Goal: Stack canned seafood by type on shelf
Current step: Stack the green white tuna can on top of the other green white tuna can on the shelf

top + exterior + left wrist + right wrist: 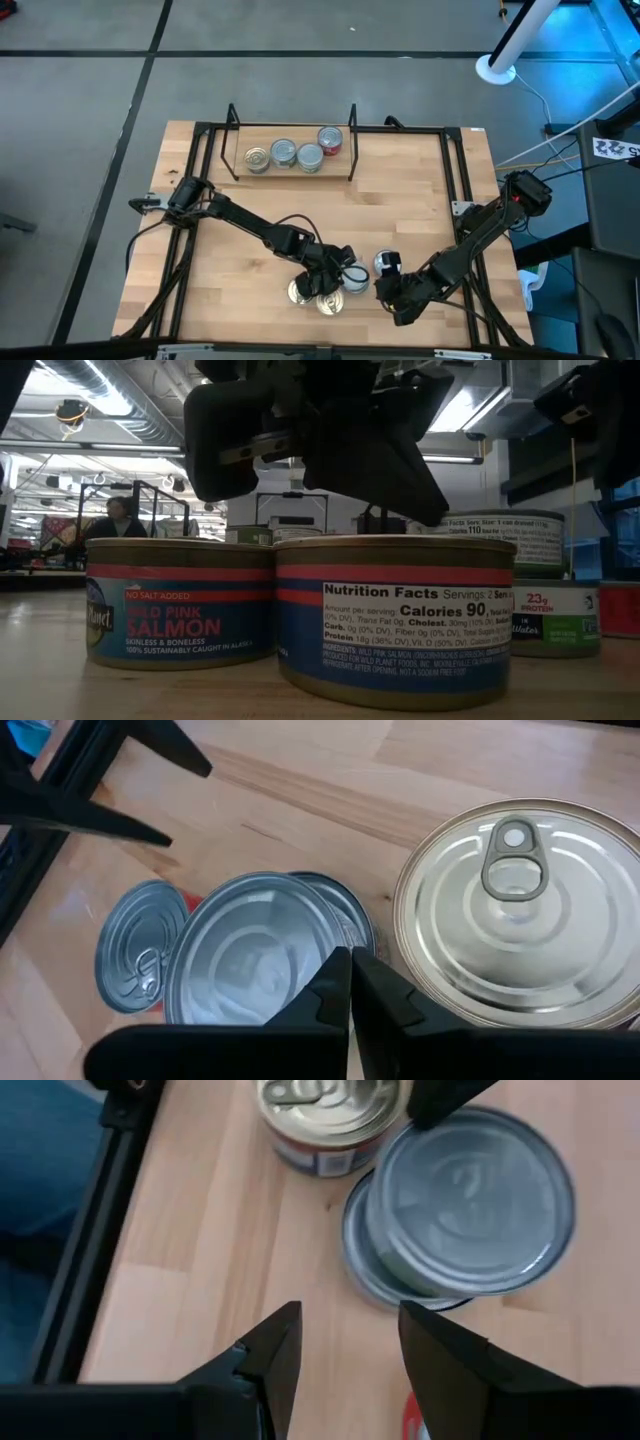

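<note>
The shelf (272,135) stands at the table's far middle with several tins (296,155) on its board. Near the table's front edge lie two gold-lidded salmon tins (315,296), a silver tin lying askew on another silver tin (250,945), and a red-sided tin (385,263). My left gripper (351,970) is shut, with nothing between its fingers, over the rim of the upper silver tin beside a gold tin (520,910). My right gripper (348,1340) hangs open over bare wood just right of the silver pair (470,1200). My left gripper comes slanting down from the table's left. Its shut fingertips (335,975) stand at the rim of the upper silver tin (300,970). I cannot tell whether they touch it.
Black frame rails (455,190) run along the table's sides and far edge. In the low view the two salmon tins (395,620) fill the front. A person (118,518) sits in the room behind. Bare wood lies between the shelf and the near tins.
</note>
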Motion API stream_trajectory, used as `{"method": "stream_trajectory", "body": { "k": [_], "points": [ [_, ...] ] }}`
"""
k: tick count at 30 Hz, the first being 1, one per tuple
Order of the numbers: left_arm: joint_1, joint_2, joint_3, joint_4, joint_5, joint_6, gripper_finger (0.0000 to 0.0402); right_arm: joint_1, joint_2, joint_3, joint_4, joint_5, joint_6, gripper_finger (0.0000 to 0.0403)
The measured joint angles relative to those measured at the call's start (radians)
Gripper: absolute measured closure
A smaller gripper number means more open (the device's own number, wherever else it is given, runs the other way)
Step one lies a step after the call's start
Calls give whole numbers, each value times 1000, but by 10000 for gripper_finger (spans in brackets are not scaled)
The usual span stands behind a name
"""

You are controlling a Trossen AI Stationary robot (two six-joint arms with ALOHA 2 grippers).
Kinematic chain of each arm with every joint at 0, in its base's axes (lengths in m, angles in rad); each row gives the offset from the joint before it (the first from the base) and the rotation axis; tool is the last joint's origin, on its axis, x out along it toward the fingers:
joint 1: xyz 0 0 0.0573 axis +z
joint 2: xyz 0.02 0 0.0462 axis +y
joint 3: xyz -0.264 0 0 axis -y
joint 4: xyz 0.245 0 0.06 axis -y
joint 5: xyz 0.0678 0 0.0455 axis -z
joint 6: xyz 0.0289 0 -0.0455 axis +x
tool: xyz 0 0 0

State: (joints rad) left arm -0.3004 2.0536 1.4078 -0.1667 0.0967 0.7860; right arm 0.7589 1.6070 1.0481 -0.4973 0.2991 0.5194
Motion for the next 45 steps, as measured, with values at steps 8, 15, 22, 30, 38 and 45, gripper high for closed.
{"method": "stream_trajectory", "body": {
  "k": [8,15,22,30,38,45],
  "points": [
    [0,-1,-1,35,1,-54,401,0,1,0,-1,50,-31,233],
    [2,-1,15,45,-4,-94,401,2,17,-1,-2,109,-133,233],
    [3,-1,53,46,-7,-111,401,3,17,-1,-1,102,-177,233],
    [18,-2,58,43,-8,-157,401,0,17,-1,0,51,-179,233],
    [19,-2,58,43,-8,-159,401,0,17,-1,2,3,-177,233],
    [19,-3,58,43,-8,-162,401,0,17,-1,-8,-124,-104,233]
  ]
}}
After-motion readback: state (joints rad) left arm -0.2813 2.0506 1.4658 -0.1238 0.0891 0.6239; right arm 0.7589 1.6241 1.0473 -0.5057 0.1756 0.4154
